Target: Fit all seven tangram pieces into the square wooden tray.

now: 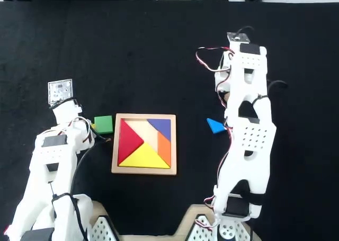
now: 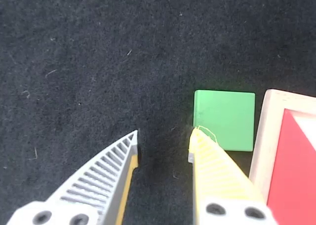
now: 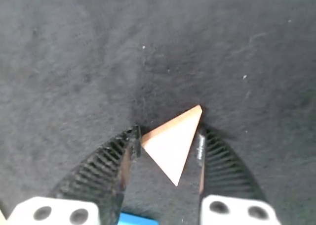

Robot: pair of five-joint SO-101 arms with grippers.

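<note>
I read the right gripper [image 3: 167, 135] with its jaws closing around a pale triangle [image 3: 173, 146], to the right of the tray [image 1: 115, 145]. The left gripper [image 2: 165, 134] has its jaws partly open, with one fingertip [image 2: 196, 134] at the edge of the green square [image 2: 224, 119]. That square lies just left of the tray. A blue triangle [image 1: 215, 125] lies to the tray's right.

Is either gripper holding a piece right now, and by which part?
The right gripper does not hold the peach triangle yet; it lies between the closing fingers. The left gripper is open, holding nothing, beside the green square.
</note>
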